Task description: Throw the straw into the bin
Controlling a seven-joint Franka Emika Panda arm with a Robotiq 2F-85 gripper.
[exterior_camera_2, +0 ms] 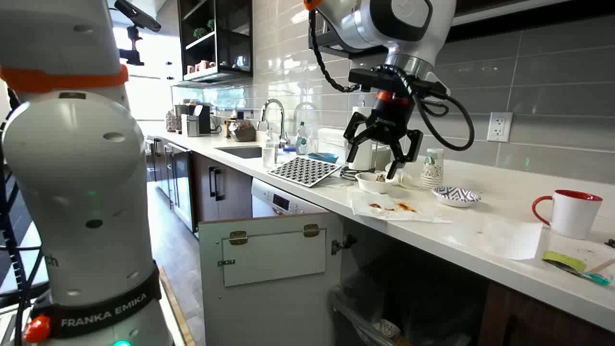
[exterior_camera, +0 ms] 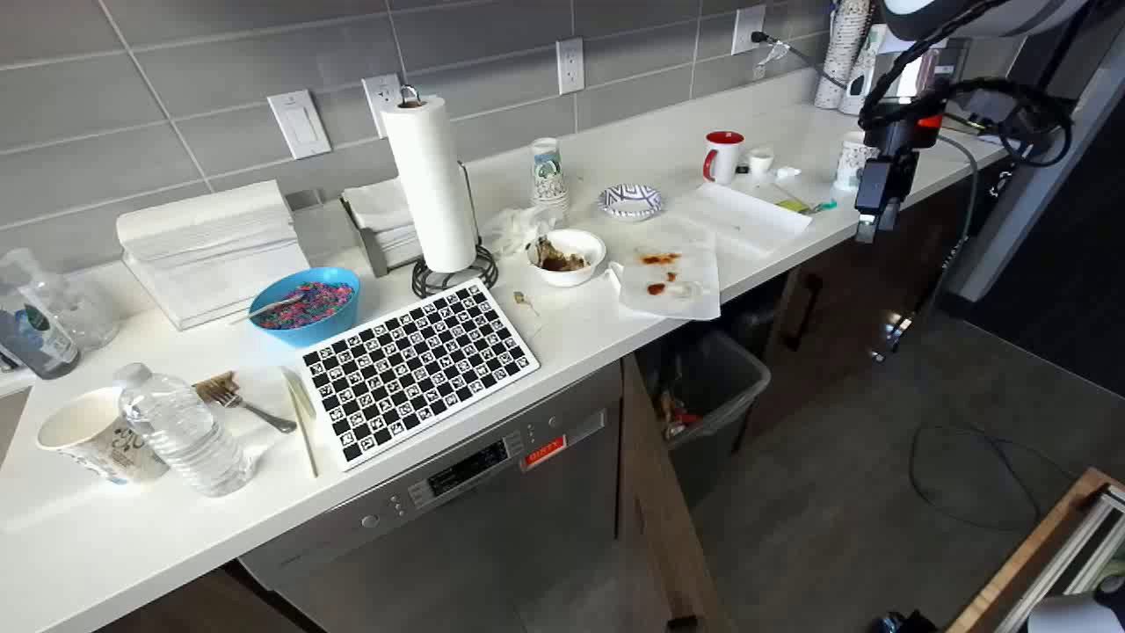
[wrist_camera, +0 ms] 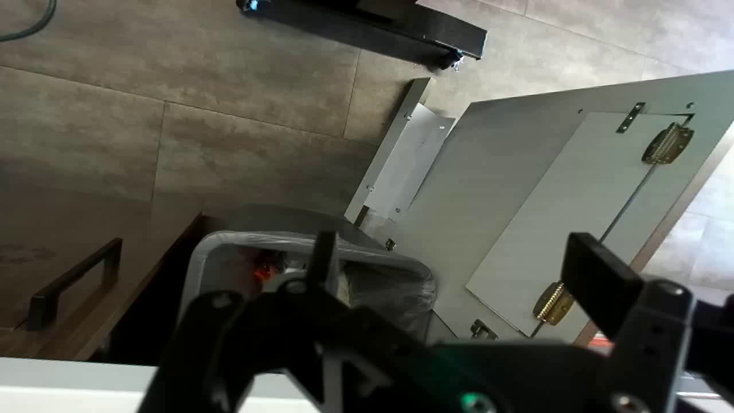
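Observation:
The dark grey bin (exterior_camera: 721,378) with a clear liner stands in the open cabinet below the counter. It also shows in an exterior view (exterior_camera_2: 353,319) and in the wrist view (wrist_camera: 401,264), with waste inside. My gripper (exterior_camera_2: 372,162) is open and empty, pointing down above counter height. In the wrist view the gripper (wrist_camera: 461,264) has its fingers wide apart, with one finger over part of the bin. A thin pale stick (exterior_camera: 303,432) lies beside the checkered board. Another thin stick (exterior_camera_2: 603,265) lies near a green packet. I cannot tell whether either is the straw.
The cabinet door (exterior_camera_2: 269,293) stands open beside the bin. The counter holds a stained paper (exterior_camera: 672,277), a white bowl (exterior_camera: 571,272), a patterned bowl (exterior_camera: 630,202), a red-rimmed mug (exterior_camera: 722,160), a green packet (exterior_camera_2: 564,262), a checkered board (exterior_camera: 422,369) and a water bottle (exterior_camera: 185,431).

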